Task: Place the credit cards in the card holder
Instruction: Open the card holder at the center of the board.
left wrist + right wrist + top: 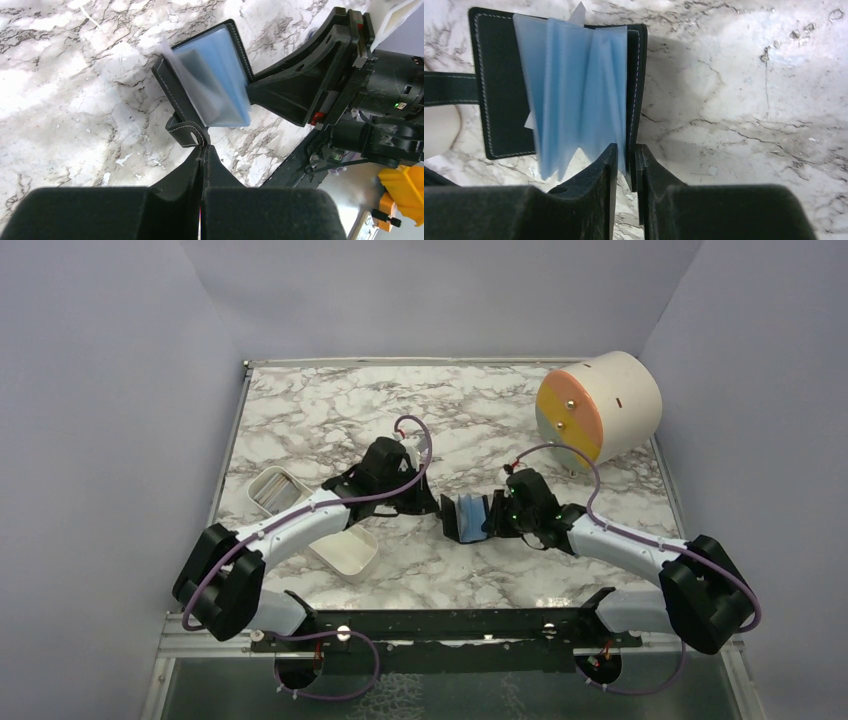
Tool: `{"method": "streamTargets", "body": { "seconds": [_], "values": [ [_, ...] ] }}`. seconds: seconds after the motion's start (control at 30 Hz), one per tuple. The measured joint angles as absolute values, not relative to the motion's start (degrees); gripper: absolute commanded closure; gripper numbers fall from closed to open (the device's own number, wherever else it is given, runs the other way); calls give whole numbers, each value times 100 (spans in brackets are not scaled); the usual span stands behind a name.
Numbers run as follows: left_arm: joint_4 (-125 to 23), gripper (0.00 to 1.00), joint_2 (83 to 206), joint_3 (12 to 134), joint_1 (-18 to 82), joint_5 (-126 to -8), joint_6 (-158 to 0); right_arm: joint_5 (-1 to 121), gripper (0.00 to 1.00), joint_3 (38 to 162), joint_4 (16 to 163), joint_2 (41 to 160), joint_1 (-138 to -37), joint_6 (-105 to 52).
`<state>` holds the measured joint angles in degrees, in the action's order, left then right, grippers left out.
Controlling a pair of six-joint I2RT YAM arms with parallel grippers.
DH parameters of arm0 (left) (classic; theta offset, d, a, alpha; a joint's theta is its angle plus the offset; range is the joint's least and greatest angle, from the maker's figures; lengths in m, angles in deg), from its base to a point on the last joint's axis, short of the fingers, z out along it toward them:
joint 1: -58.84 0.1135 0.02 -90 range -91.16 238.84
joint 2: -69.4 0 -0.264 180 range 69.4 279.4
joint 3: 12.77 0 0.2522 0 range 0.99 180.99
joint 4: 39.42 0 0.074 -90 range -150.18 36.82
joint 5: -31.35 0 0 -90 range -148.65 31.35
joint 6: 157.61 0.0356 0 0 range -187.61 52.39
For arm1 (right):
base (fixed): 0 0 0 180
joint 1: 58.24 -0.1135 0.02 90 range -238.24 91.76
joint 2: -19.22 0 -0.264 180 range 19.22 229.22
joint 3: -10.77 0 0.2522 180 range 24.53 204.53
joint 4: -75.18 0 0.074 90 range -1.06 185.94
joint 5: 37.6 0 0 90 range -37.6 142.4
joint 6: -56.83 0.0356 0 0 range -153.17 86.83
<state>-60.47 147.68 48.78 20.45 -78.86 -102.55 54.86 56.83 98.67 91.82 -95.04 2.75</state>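
Right claw [626,152] pinches card holder [499,100] cover.

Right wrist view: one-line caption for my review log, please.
Right end effector pinches the open card holder at its cover edge, blue sleeves fanned over marble table.

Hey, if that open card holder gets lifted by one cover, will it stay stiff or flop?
Probably floppy: the blue sleeves of the card holder fan out loosely and would likely swing. Its thin stitched covers may fold at the spine. It looks light, so a push likely slides it over the smooth marble table.
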Motion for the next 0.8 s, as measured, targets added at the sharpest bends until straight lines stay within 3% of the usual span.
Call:
{"method": "streamTargets", "body": {
  "seconds": [0.17, 0.33, 0.6, 0.8],
  "values": [
    [-6182, 100, 14869, 4878, 2047, -7722, -10104, 5390, 98, 5604, 9933, 9162, -9504, 212],
    [-6248, 100, 15057, 4878, 2047, -7486, -9979, 5405, 99, 5523, 9920, 8891, -9504, 185],
    [-6359, 61, 15350, 4878, 2047, -7316, -9955, 5543, 99, 5466, 9898, 8463, -9504, 255],
    [-6252, 57, 15367, 4876, 2047, -7359, -10045, 5764, 91, 5466, 9900, 8323, -9504, 408]
  ]
}}
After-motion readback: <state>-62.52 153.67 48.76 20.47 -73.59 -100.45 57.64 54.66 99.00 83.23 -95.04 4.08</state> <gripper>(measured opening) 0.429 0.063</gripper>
